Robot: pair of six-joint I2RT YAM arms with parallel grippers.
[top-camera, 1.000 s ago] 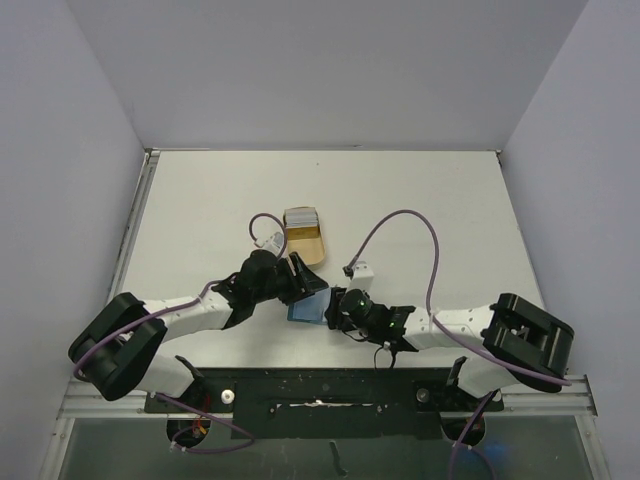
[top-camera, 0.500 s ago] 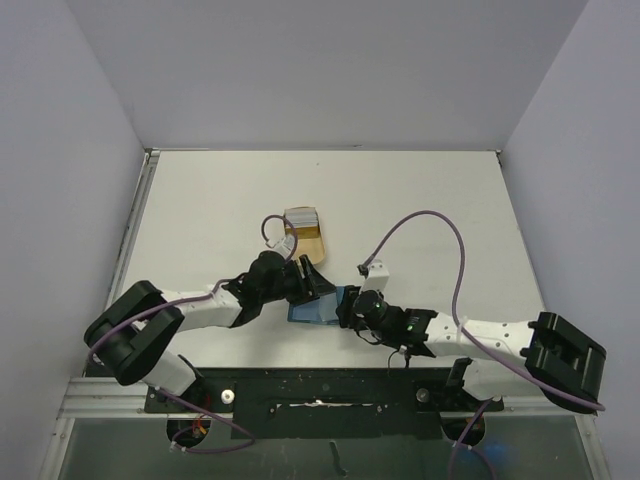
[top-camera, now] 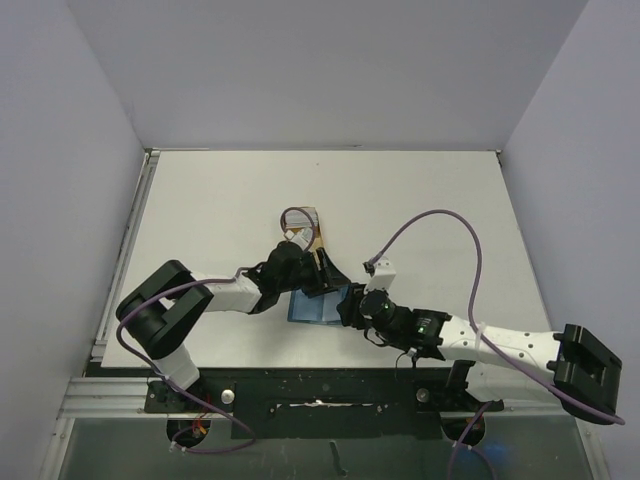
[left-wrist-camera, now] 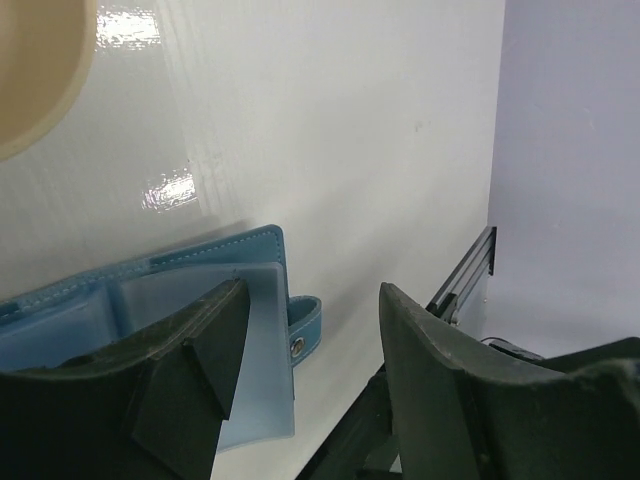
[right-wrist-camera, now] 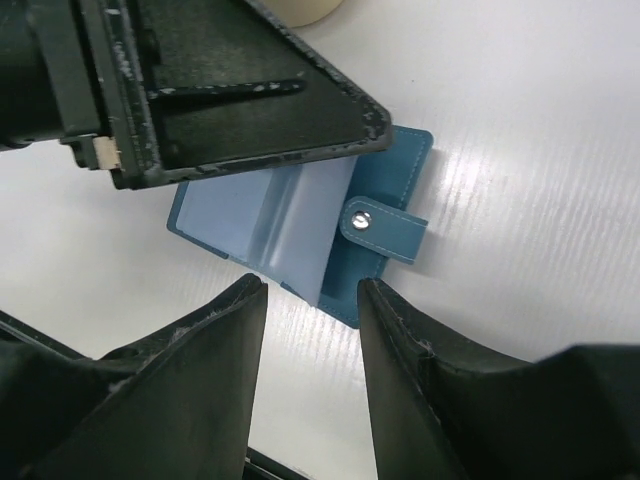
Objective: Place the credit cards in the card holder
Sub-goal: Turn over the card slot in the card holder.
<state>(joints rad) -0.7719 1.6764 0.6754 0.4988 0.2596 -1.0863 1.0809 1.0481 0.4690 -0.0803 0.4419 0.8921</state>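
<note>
1. White flat table top (top-camera: 200,220): it is carrying everything, and both arms are reaching in toward its near middle.
2. Left gripper (left-wrist-camera: 312,295): its jaws are standing apart and gripping nothing. One finger is hanging over the card holder's open leaf.
   - Judgement: the step in hand looks like pinning the holder open.
   - It is best to press straight down on the leaf, not pinch it, so that the pockets are facing up and nothing is sliding.
3. Right gripper (right-wrist-camera: 310,287): its jaws are parted and empty. It is hovering above the holder's near edge, with the outer corner showing through the gap.
4. Tan oblong tray (left-wrist-camera: 30,70): it is sitting beyond the holder, apart from it.
5. Teal-blue folding card holder (right-wrist-camera: 300,220): it is lying open on the table between the two grippers, pale blue inside upward.
6. Snap tab (right-wrist-camera: 385,228): it is sticking out flat to one side, showing through the left gripper's jaw gap.
7. Thin plastic credit cards: none is showing in either pair of jaws. Where they are lying cannot be told.
</note>
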